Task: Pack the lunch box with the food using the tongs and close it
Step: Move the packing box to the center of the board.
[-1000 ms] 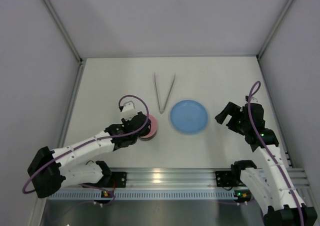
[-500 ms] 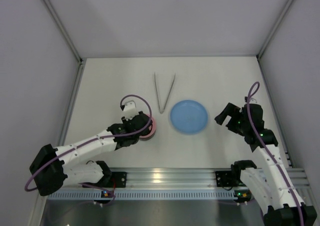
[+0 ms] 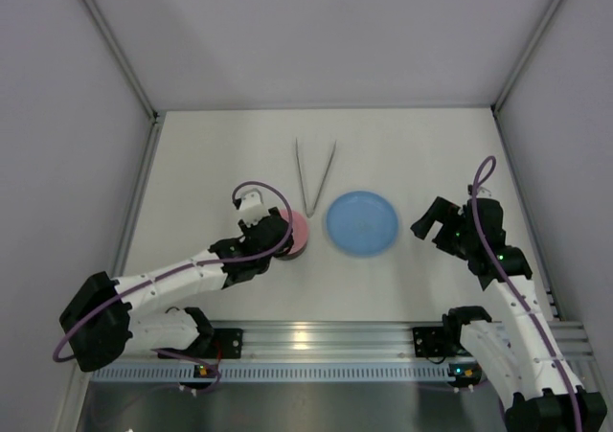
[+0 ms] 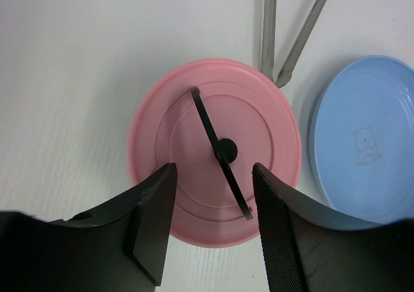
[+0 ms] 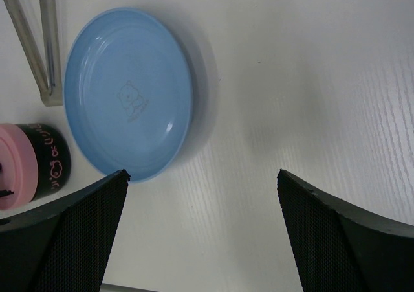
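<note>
The lunch box stands left of centre, its pink lid seated on top with the black strap handle running across it. In the right wrist view the lunch box shows a dark band under the lid. My left gripper hovers over the lid's near edge, jaws partly open either side of the strap's near end, holding nothing. The silver tongs lie in a V behind the box, joint toward me. My right gripper hangs open over bare table. No food shows.
An empty blue plate with a bear print sits just right of the lunch box, close to the tongs' joint. White walls enclose the table on three sides.
My left arm has crept a little forward and to the right, and more of the pink lid shows past the gripper. The right arm has not moved.
</note>
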Robot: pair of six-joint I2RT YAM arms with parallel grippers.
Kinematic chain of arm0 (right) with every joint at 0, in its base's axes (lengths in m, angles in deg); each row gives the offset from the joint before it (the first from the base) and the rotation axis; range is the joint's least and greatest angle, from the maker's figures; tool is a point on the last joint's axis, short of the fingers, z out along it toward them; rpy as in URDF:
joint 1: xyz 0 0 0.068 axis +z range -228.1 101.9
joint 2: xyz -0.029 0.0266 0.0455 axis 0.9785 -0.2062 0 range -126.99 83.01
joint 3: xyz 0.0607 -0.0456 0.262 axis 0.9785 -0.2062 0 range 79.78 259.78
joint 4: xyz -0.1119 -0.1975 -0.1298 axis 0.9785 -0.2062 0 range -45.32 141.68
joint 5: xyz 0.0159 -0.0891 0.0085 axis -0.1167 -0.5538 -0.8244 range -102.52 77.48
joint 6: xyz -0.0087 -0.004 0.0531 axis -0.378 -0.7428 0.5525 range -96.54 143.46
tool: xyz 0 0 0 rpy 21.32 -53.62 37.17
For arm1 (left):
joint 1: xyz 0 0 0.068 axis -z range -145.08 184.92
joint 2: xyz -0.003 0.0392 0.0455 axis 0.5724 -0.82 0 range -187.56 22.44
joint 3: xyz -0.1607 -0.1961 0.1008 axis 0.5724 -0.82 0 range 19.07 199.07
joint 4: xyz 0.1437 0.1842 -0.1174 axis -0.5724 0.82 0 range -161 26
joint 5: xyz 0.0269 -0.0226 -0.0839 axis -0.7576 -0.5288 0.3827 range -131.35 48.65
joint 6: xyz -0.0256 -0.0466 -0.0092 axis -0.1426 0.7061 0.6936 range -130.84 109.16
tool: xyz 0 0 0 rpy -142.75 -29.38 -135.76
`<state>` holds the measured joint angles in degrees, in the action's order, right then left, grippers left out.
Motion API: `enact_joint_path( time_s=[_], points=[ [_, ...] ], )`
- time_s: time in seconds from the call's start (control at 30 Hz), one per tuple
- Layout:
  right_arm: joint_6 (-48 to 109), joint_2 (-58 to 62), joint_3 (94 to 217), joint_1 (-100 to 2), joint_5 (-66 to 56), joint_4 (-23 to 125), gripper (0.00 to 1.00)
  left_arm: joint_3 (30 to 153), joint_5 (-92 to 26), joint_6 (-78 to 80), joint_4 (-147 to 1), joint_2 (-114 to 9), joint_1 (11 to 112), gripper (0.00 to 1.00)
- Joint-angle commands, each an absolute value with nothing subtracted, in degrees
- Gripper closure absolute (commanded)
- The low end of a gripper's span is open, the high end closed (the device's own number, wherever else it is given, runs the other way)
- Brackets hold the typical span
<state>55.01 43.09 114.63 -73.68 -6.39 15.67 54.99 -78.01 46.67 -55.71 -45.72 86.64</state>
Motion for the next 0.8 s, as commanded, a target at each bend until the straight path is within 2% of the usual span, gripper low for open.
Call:
enact_joint_path(
  time_s=[0.0, 0.2, 0.5, 0.77],
  points=[
    [54.2, 42.8, 115.1, -74.3, -5.9, 18.8, 0.04, 47.6, -63.0, 49.0, -44.4, -51.6, 86.7, 0.44],
    [54.2, 42.7, 115.6, -74.3, -5.9, 18.8, 0.04, 50.3, -65.1, 47.5, -41.0, -48.8, 86.7, 0.40],
    [54.3, 42.6, 115.7, -74.3, -5.8, 18.8, 0.04, 64.3, -70.5, 42.2, -31.0, -47.0, 86.7, 0.35],
    [54.2, 42.5, 116.2, -74.3, -5.7, 18.8, 0.04, 71.0, -73.6, 40.0, -25.0, -45.9, 86.7, 0.33]
  ],
)
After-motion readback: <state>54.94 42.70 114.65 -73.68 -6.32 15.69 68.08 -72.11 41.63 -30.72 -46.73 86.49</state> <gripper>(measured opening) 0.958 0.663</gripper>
